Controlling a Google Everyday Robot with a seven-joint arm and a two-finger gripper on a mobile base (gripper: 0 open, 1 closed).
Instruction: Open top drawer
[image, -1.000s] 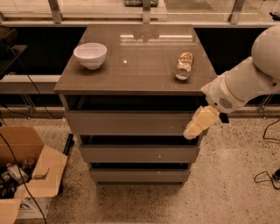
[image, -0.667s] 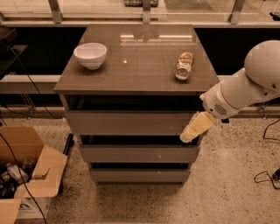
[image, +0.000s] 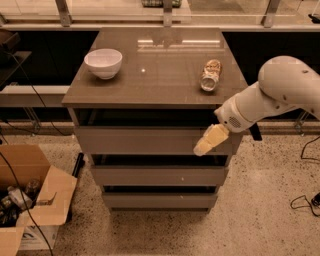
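The top drawer (image: 145, 140), directly under the cabinet's tabletop (image: 160, 70), looks shut or barely out, so I judge the pull itself not yet done; my gripper (image: 211, 140) is at the right end of its front panel, and it grasps nothing.

a single camera looks down from a raised spot in front of the cabinet (image: 155, 75), facing its drawer fronts. the tilt shows the whole tabletop and all three fronts, the top drawer (image: 145, 140) included. it stands at middle range, so the floor (image: 265, 215) and a cardboard box (image: 35, 200) fit in at the left. the arm (image: 270, 100) enters from the right edge, its gripper (image: 209, 141) before the top drawer's right end.
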